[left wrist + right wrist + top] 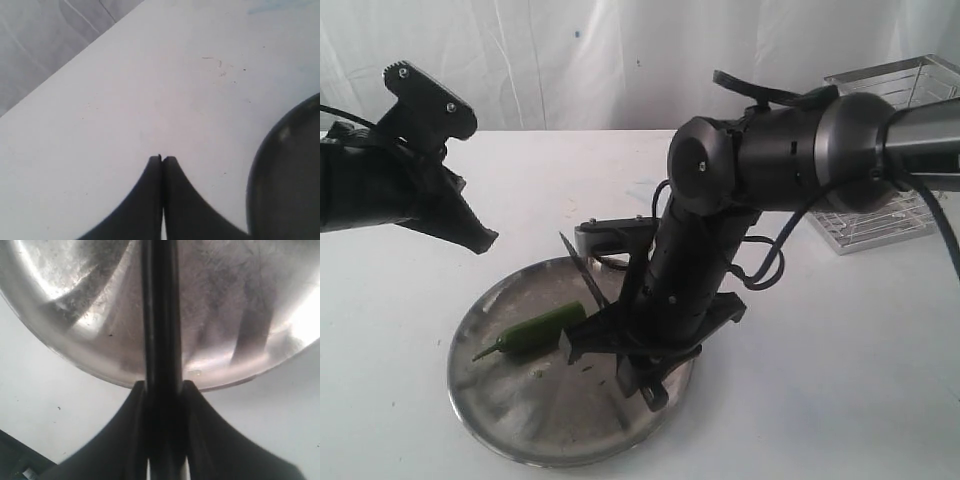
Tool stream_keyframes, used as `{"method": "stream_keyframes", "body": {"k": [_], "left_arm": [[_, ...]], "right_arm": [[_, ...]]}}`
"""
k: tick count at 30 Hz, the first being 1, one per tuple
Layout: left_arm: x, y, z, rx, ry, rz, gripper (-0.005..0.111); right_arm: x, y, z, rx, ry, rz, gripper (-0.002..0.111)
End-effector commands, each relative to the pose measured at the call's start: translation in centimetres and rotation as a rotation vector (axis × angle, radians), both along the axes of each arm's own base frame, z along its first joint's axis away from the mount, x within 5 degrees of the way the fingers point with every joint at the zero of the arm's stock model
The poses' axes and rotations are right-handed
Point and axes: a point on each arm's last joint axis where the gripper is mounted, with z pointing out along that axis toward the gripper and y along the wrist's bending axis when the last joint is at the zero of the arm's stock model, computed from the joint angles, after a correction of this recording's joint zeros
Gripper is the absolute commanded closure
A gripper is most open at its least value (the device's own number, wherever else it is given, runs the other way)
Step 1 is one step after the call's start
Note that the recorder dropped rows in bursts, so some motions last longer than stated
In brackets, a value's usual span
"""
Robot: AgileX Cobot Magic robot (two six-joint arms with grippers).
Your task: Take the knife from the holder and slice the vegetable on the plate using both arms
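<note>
We find the right claw (162, 390) clamped on the knife (582, 270), its two fingers pressed to either side of the black handle in the right wrist view. The grip sits low over the plate (500, 415), so that the dark blade rises at a slant over the thick, blunt end of the green chilli (538, 330). We cannot tell whether the edge touches the chilli. The chilli lies on the plate's left half, stem tail pointing outward to the left; we judge this leaves the thick end open to the blade.

The left claw (161, 160) is closed on nothing, fingertips together, and hangs above the white surface (840, 370) just beside the plate's left rim, apart from the chilli. We judge it is placed there to come in and steady the chilli, which nothing holds at present. That is a risk: a round pepper may roll under a slanted blade.

The wire holder (895, 160) stands at the far right, well apart. We see no knife in it.
</note>
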Motion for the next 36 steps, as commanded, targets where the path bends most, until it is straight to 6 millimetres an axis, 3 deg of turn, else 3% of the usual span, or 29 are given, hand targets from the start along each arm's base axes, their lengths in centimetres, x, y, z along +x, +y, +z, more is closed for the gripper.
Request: {"method": "stream_keyframes", "body": {"k": [1,6,11,13,15,21,28,31,32,34,36], "left_arm": [[0.1,0.8,0.2,0.037,0.010,0.055,0.107],[-0.3,-0.1,-0.5,-0.011,0.026,-0.049,0.107],[-2.1,-3.5,-1.6,-0.124,0.034,-0.482,0.107],[-3.5,-4.7,-2.1,-0.103,0.049,-0.712,0.107],[-4.0,-5.2,-2.7,-0.090,0.074,-0.826,0.107],[-2.5,-4.6,-4.2,-0.031,0.113,-0.700,0.107],[-0.5,-5.0,-4.5,-0.135,0.141,-0.564,0.106],[-0.2,-5.1,-5.3,-0.142,0.169,-0.562,0.090],[-0.2,-5.3,-5.8,-0.140,0.184,-0.581,0.075],[-0.1,-5.4,-6.5,-0.134,0.204,-0.590,0.057],[0.3,-5.4,-6.8,-0.127,0.212,-0.577,0.050]], "right_arm": [[0.1,-1.0,0.5,-0.006,0.012,0.022,0.108],[0.2,-1.2,0.4,-0.024,-0.003,0.049,0.108],[0.7,-1.3,0.4,-0.030,-0.053,0.051,0.108],[0.7,-1.5,0.4,-0.051,-0.059,0.066,0.108],[0.6,-1.8,0.3,-0.093,-0.054,0.092,0.108],[-0.3,-2.8,0.2,-0.195,0.038,0.123,0.108],[-1.1,-3.3,-0.5,-0.223,0.097,0.129,0.108],[-1.7,-3.8,-1.2,-0.250,0.131,0.139,0.108],[-1.8,-3.9,-1.5,-0.256,0.139,0.141,0.108],[-1.8,-3.9,-1.5,-0.252,0.134,0.146,0.108],[-1.7,-3.9,-1.1,-0.236,0.105,0.158,0.108]]}}
